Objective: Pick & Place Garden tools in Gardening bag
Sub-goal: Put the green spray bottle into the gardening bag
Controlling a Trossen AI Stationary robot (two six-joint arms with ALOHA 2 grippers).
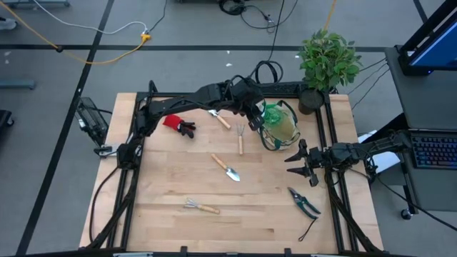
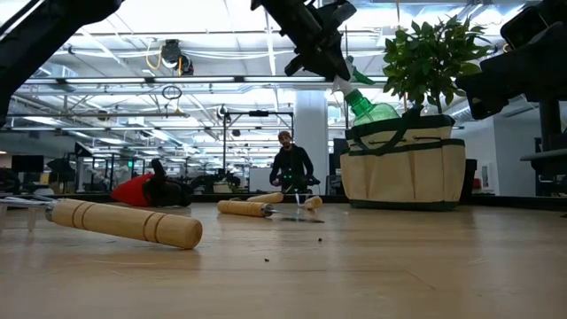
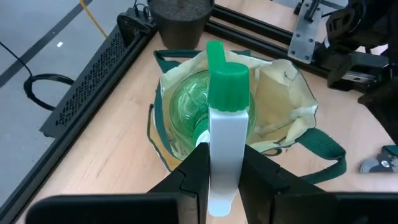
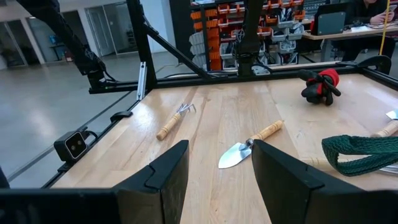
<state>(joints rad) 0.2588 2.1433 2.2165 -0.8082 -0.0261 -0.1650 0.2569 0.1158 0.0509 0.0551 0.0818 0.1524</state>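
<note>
Lowering green spray bottle into gardening bag: left pincer clenched on its white neck, bottle body already inside the bag mouth. Next: release. Right pincer released, waiting beside the bag near shears.

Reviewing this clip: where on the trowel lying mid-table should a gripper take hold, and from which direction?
Grip the trowel on its wooden handle, coming straight down from above with the fingers across the handle's width. It lies flat on the table with clear wood on both sides; the handle is round and straight, while the metal blade is thin and tapered.
</note>
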